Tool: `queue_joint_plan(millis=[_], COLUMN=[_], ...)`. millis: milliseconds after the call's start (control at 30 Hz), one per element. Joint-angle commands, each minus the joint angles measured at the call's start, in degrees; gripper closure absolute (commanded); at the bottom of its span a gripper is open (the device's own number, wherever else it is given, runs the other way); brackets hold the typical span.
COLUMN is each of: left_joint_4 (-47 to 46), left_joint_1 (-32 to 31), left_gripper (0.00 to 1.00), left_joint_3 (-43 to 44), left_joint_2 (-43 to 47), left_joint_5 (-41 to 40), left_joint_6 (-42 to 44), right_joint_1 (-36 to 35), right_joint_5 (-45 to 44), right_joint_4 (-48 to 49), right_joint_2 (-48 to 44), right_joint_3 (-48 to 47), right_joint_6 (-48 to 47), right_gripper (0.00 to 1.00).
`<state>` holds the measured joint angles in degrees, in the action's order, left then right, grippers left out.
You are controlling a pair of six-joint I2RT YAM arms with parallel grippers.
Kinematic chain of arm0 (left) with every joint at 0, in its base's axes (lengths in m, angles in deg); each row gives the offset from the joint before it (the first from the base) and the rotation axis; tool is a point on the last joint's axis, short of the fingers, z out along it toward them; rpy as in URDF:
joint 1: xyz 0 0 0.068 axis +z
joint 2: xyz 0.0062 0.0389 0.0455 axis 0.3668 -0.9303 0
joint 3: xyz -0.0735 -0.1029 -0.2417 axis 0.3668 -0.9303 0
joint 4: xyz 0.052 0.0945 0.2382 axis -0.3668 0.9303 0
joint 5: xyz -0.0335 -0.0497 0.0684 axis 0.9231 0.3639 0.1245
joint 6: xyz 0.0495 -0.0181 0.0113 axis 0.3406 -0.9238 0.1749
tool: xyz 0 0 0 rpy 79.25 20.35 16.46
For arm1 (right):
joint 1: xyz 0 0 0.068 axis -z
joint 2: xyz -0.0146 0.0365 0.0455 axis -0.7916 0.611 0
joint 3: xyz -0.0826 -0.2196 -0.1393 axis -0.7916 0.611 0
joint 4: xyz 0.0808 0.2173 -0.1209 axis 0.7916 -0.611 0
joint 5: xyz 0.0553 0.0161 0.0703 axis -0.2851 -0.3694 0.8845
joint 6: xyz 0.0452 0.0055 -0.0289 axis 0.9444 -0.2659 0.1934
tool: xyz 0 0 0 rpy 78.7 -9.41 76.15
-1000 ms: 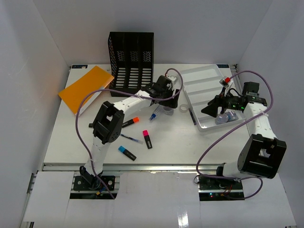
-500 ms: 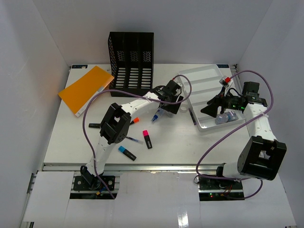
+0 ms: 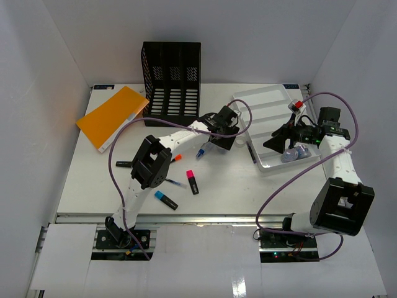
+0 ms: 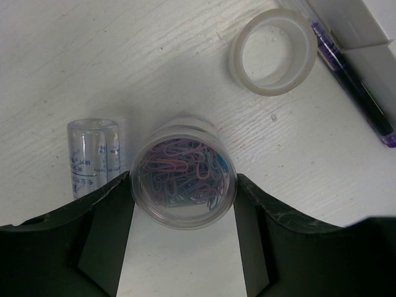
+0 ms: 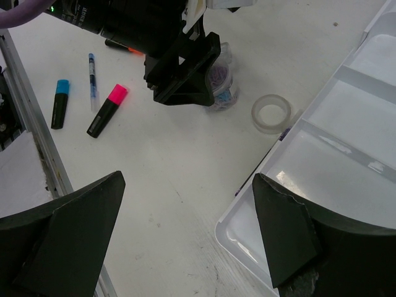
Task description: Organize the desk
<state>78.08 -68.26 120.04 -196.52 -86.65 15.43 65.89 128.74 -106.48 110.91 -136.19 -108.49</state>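
Two arms work over the tabletop [image 3: 248,192], which fills the floor of a white-walled enclosure, with its metal rail along the near edge. The left gripper [image 4: 184,185] has its jaws pressed against opposite sides of the paper-clip jar [image 4: 184,176], which stands upright near the middle of the tabletop, toward the far edge. The right gripper [image 5: 187,182] has its jaws spread wide and holds nothing; it hangs over the near end of the compartment tray [image 3: 263,108] by the right edge.

The step in hand appears to be lifting the jar for stowing. Whether a clear lid covers the clips cannot be told, so the jar is best raised straight and kept upright. A clear vial [image 4: 93,154] lies just beside the jar, against one jaw, and may roll if nudged. The tape ring [image 4: 272,52] lies near but apart.

The surface is white, matt and faintly scuffed. It carries the following:
- A black mesh file holder [image 3: 172,77] at the far edge.
- An orange folder [image 3: 111,115] at the far-left corner.
- Pink [image 3: 193,182], blue [image 3: 165,200] and orange [image 3: 170,159] highlighters scattered left of centre, toward the near edge.
- A purple pen [image 4: 352,80] alongside the tray's wall.
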Motion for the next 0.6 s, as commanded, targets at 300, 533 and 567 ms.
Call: queue_joint_plan(millis=[300,533,567], left_joint_4=[-8.78,-19.48,-20.99], left_joint_1=[-0.72,-0.72,-0.72], left_gripper=[0.89,0.91,0.91], left_joint_3=[1.65,1.76,1.99], left_joint_2=[8.75,7.92,7.37], left_joint_5=[15.38,26.91,28.25], left_joint_6=[-5.9,-12.83,-14.01], right_joint_1=[1.92,4.84,5.22], right_joint_5=[-0.51,-1.14,-1.11], right_joint_4=[0.54,0.82,0.8], right_joint_2=[-2.03,-3.15,-3.27], right_joint_3=[0.03,-0.17,-0.18], right_joint_6=[-0.04,0.83,0.88], right_gripper=[0.1,0.1,0.1])
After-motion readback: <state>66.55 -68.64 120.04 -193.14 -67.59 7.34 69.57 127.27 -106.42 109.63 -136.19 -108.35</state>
